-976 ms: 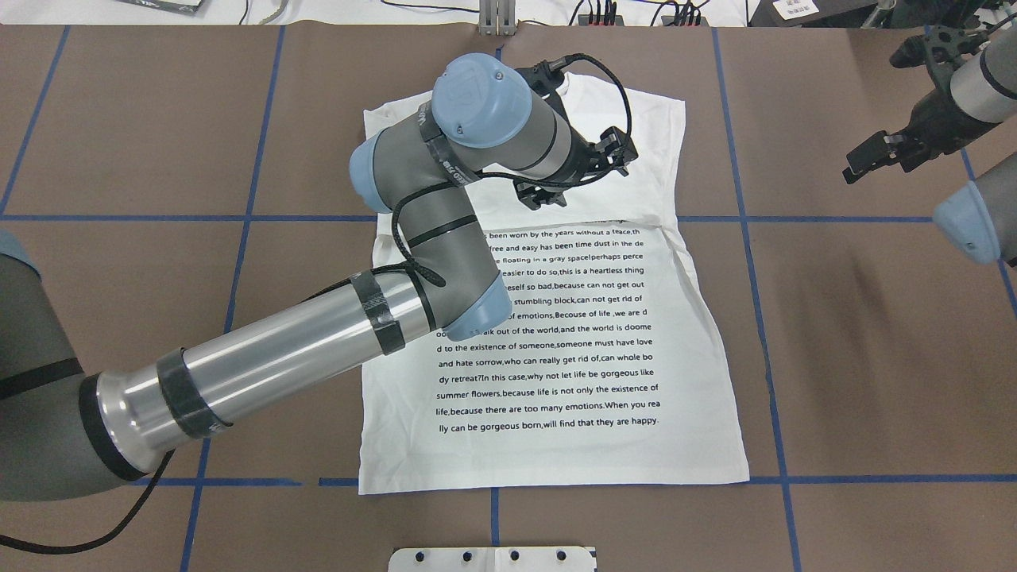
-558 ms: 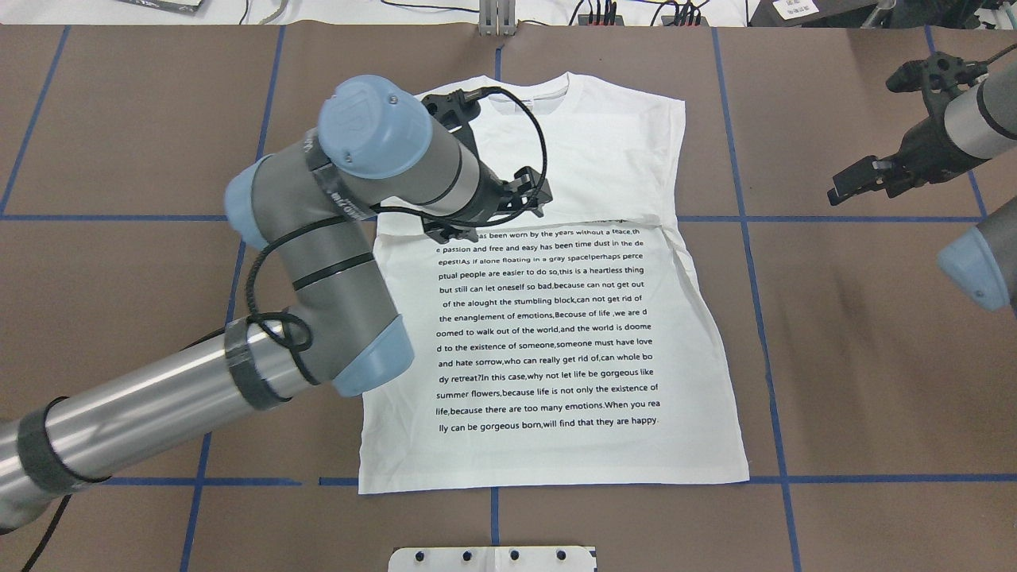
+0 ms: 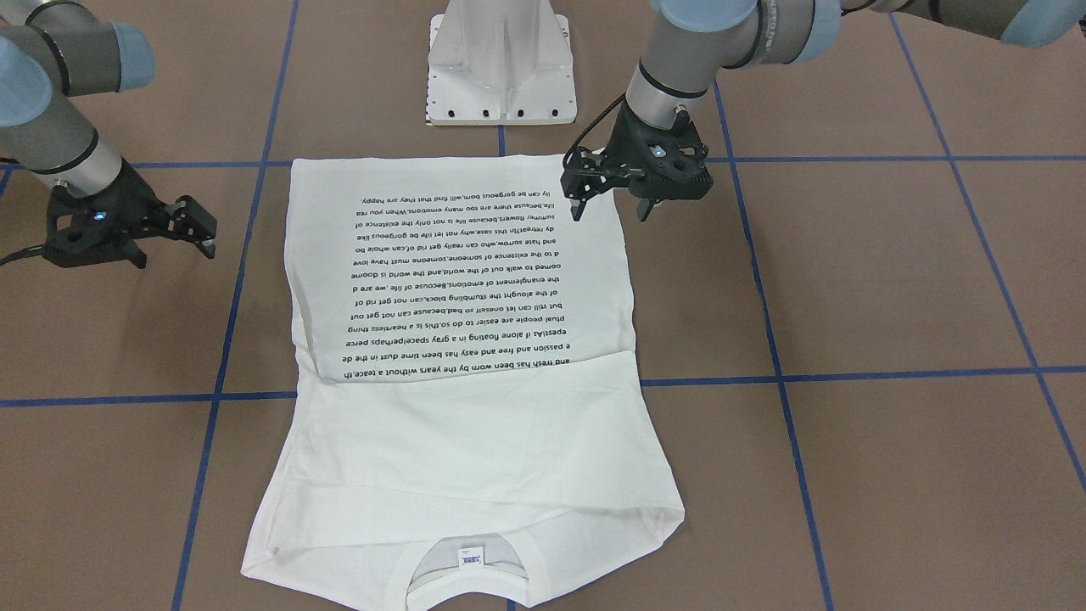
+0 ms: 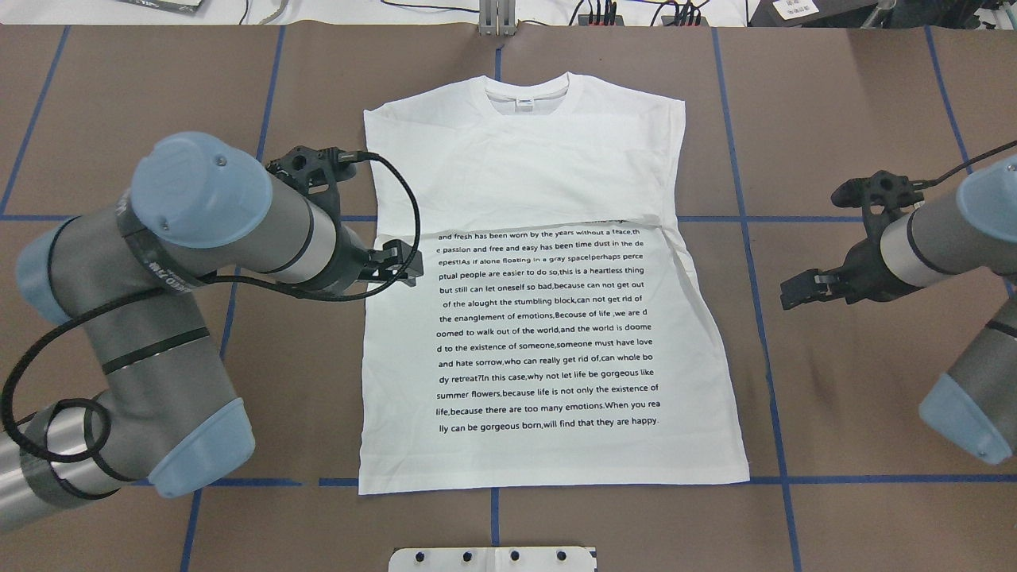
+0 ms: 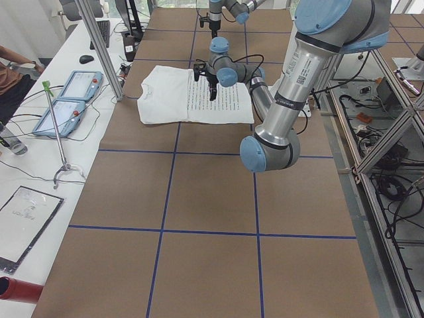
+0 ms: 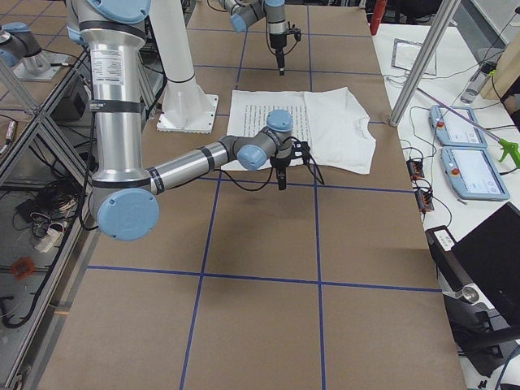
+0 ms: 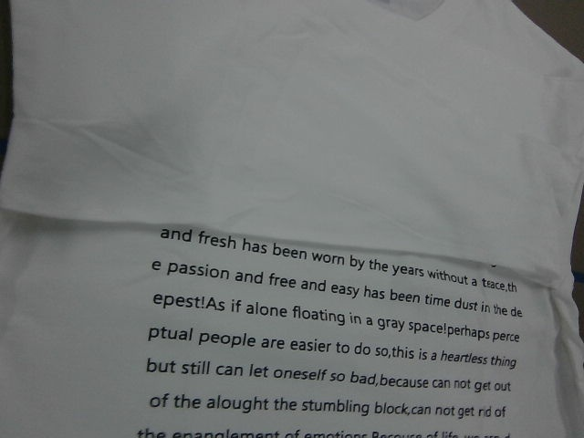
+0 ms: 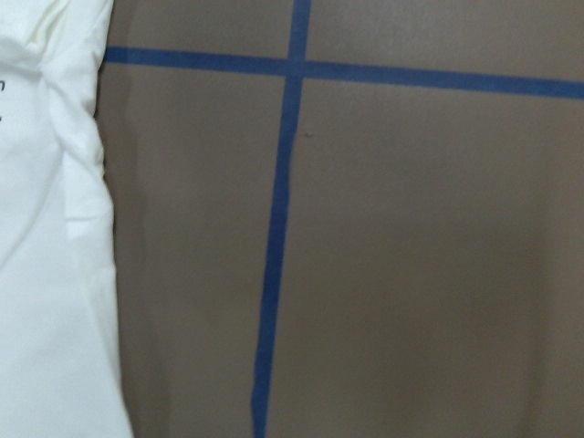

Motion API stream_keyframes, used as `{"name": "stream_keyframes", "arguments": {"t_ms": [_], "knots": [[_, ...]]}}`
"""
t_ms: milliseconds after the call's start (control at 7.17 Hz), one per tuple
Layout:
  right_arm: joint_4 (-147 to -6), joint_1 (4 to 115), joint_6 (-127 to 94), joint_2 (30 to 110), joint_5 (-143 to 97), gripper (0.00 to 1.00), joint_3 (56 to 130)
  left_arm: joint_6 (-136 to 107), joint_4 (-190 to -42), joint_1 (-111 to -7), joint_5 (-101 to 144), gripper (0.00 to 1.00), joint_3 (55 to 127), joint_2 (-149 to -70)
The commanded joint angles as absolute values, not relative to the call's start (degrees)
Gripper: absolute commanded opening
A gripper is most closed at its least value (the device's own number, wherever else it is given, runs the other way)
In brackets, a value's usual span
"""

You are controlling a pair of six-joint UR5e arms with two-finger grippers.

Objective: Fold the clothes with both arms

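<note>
Shirt (image 4: 556, 175) lies flat on the brown table (image 4: 874, 397), mid-table; neck at 12 o'clock in the overhead view, hem at 6 o'clock towards the robot base, so the long axis runs 12 to 6; printed text block (image 4: 548, 334) faces up on the hem half.

Left gripper (image 4: 401, 264): fingers spread, pinching nothing; in the overhead view it sits over the shirt's 9 o'clock edge, level with the first text lines; the shirt body lies at 3 o'clock from it. Right gripper (image 4: 797, 290): fingers also look spread and empty; it is over bare table, apart from the shirt's 3 o'clock edge, with the shirt at 9 o'clock from it. My read: the left arm is the nearer; the right must close in towards 9 o'clock before both can take opposite side edges for a fold.

Hard to tell:
- Neither wrist view shows fingers; the left one shows only cloth and text, the right one only a sliver of white edge and blue tape.
- Height of the left fingers over the cloth is unclear; the front view puts them nearer the hem corner, so probably raised, not touching.
- A cloth edge crosses 9 to 3 just above the text, clipping the top line at its 3 o'clock end; cannot tell what is tucked there; sleeves not visible.
- Label (image 4: 524, 102) inside the neck is unreadable.
</note>
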State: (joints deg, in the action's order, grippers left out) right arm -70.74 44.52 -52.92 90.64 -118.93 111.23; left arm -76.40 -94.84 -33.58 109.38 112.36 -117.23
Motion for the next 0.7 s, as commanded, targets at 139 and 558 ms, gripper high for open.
{"name": "stream_keyframes", "arguments": {"t_ms": [139,558], "knots": [[-72.3,28.4,-65.0,91.8,-106.2,1.00,116.7,-76.6,-96.5,-32.0,109.7,1.00,117.6,-110.5],[-74.1,22.0,-71.7,91.8,-105.3,0.99,117.3,-79.5,-96.6,-29.2,109.0,1.00,117.9,-110.4]]}}
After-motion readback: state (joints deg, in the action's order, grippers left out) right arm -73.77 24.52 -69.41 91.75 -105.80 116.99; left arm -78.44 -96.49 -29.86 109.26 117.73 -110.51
